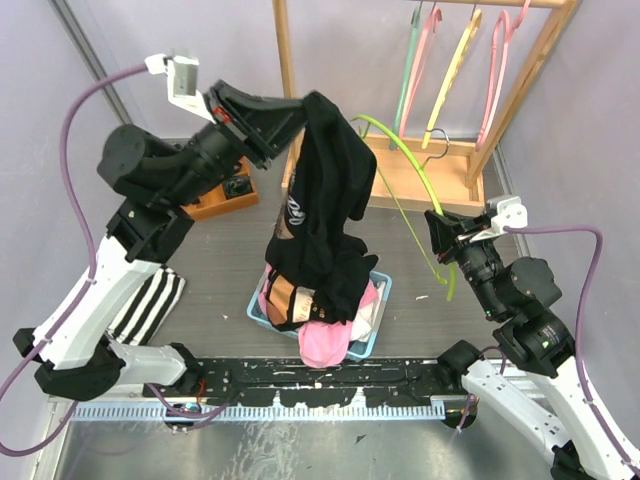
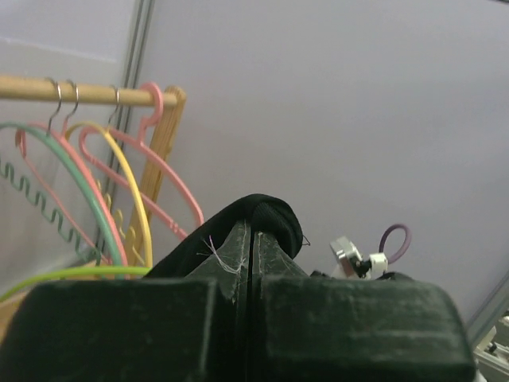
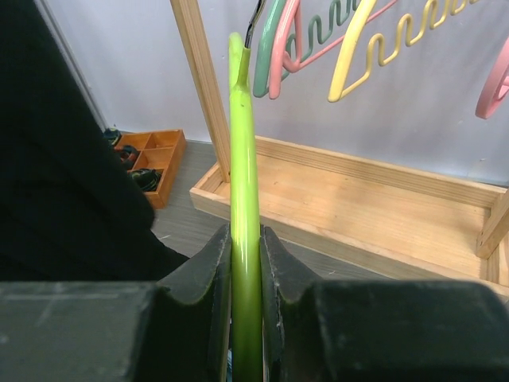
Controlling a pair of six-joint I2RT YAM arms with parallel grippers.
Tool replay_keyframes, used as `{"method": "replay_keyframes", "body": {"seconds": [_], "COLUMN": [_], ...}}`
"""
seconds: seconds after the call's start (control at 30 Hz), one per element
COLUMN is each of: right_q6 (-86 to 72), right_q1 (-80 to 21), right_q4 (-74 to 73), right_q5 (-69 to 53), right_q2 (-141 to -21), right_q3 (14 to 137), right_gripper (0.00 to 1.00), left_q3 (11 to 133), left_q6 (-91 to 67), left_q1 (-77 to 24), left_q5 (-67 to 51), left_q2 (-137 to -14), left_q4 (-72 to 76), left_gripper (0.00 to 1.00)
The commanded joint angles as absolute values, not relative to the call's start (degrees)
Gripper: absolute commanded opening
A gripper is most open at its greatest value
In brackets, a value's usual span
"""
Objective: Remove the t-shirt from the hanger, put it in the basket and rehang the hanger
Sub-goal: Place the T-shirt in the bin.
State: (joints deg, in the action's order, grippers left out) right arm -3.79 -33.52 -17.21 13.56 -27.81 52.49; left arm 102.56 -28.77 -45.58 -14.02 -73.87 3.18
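Note:
A black t-shirt [image 1: 325, 190] hangs in a long bunch from my left gripper [image 1: 300, 115], which is shut on its top fold high above the table. The left wrist view shows the black fabric [image 2: 266, 211] pinched over the tips of the left gripper [image 2: 252, 239]. A lime-green hanger [image 1: 410, 165] arcs from the shirt's upper edge down to my right gripper [image 1: 445, 235], which is shut on its bar. In the right wrist view the green hanger [image 3: 242, 159] runs straight up between the right gripper's [image 3: 246, 239] jaws, with the t-shirt [image 3: 64, 159] at the left. Whether the hanger's far tip is inside the shirt is hidden.
A blue basket [image 1: 384, 290] full of clothes sits under the hanging shirt. A wooden rack [image 1: 420, 185] with pink, yellow and green hangers [image 1: 450, 70] stands at the back right. An orange tray [image 1: 225, 200] is at the back left, and a striped cloth [image 1: 150, 300] lies at the left.

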Motion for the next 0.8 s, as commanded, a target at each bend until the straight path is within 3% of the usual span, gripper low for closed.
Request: {"method": "replay_keyframes", "body": {"seconds": [0.0,0.77], "right_q6": [-4.44,-3.94], "right_q1": [-33.4,-33.39], "right_q4": [-11.26,-9.17], "right_q5": [13.1,11.77], "right_q2": [-28.92,-35.58], "right_q3": [53.18,55.85], "right_gripper": [0.01,0.01], "left_q3": [96.8,74.82], "left_q6": [-26.5,-16.0], "left_q1": [-47.96,-69.61], "left_q5": [-10.04,20.47], "left_q2": [-67.8,-56.64], "left_q4": [2.95,-26.58], "left_gripper": [0.0,0.0]}}
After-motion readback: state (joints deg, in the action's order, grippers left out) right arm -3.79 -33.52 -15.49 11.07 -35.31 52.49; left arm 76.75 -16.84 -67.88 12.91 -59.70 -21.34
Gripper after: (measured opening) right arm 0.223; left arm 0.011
